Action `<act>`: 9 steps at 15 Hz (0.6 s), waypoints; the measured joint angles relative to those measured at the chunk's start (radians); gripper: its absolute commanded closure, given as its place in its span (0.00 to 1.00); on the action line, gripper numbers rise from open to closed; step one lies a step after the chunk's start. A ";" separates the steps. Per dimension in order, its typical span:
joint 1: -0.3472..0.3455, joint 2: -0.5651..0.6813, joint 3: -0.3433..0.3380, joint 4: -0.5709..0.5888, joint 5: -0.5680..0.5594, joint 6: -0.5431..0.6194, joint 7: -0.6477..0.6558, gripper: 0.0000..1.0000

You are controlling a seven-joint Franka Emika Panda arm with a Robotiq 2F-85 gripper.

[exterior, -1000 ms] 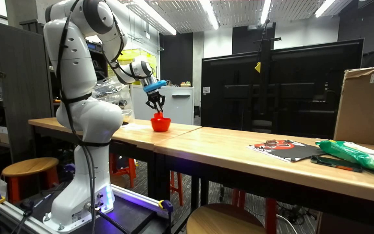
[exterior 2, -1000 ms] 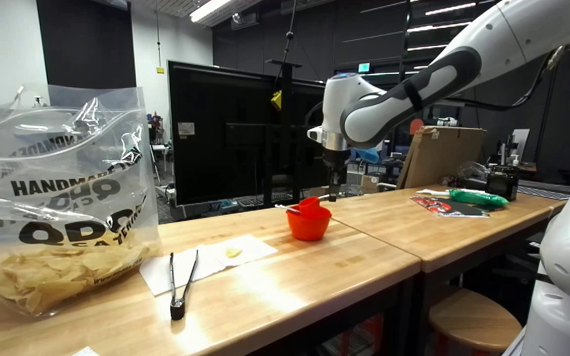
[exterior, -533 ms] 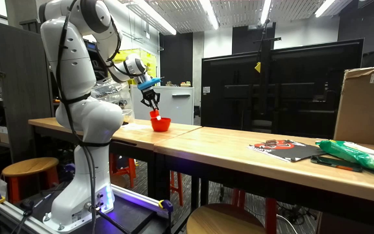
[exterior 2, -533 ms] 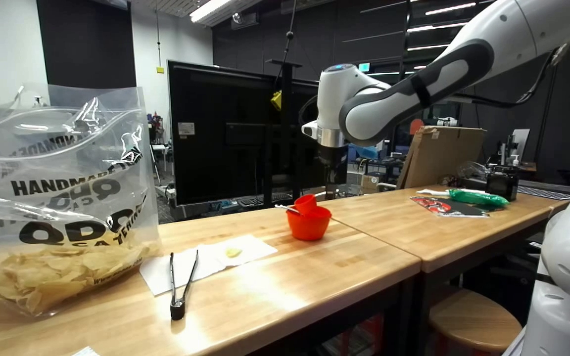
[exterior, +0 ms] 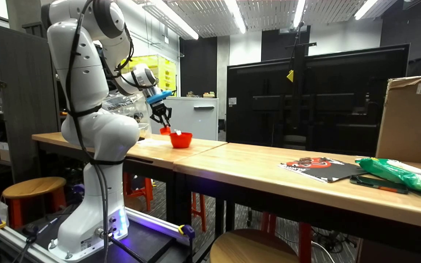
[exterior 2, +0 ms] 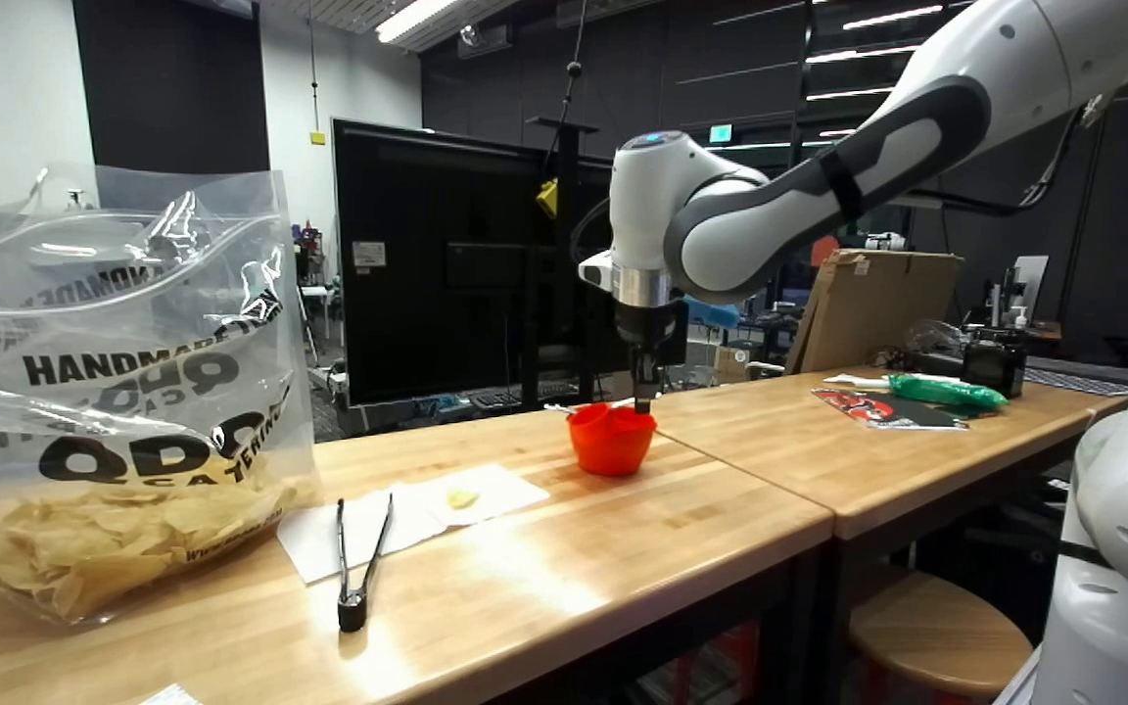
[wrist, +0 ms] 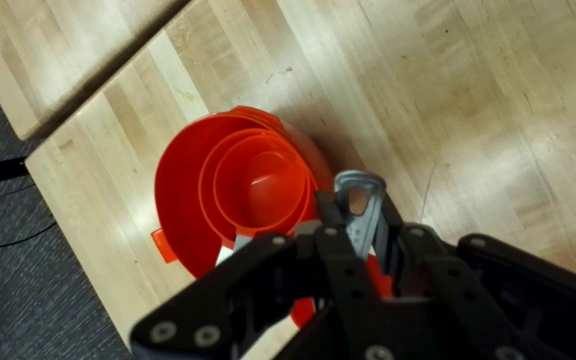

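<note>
My gripper (wrist: 359, 210) is shut on the flat grey metal handle (wrist: 363, 232) of a red measuring cup, the handle's holed end showing between the fingertips. The cup's red body (wrist: 378, 277) is mostly hidden under the fingers in the wrist view. In an exterior view the held cup (exterior: 165, 130) hangs just beside the red bowl (exterior: 181, 140), a little above the table. It overlaps the bowl (exterior 2: 628, 450) from the opposite camera, so contact cannot be told there. Inside the bowl, smaller red cups (wrist: 263, 187) sit nested, with pale handles partly covered by my gripper.
A clear bag of chips (exterior 2: 123, 529), black tongs (exterior 2: 352, 597) and white paper (exterior 2: 378, 519) with a chip lie along the table. Further off are a dark printed sheet (exterior: 320, 170), a green packet (exterior: 400, 173) and a cardboard box (exterior: 411, 120). A seam (wrist: 113, 65) splits the tabletop.
The arm has carried the held cup from above the bowl out to its side. A white handle in the bowl has come into sight. The bowl has stayed put.
</note>
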 measured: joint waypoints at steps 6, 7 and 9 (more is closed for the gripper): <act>0.002 0.033 0.001 -0.066 0.000 0.001 0.082 0.95; 0.002 0.041 0.001 -0.075 0.000 0.001 0.095 0.95; 0.002 0.057 0.001 -0.083 0.000 0.001 0.115 0.95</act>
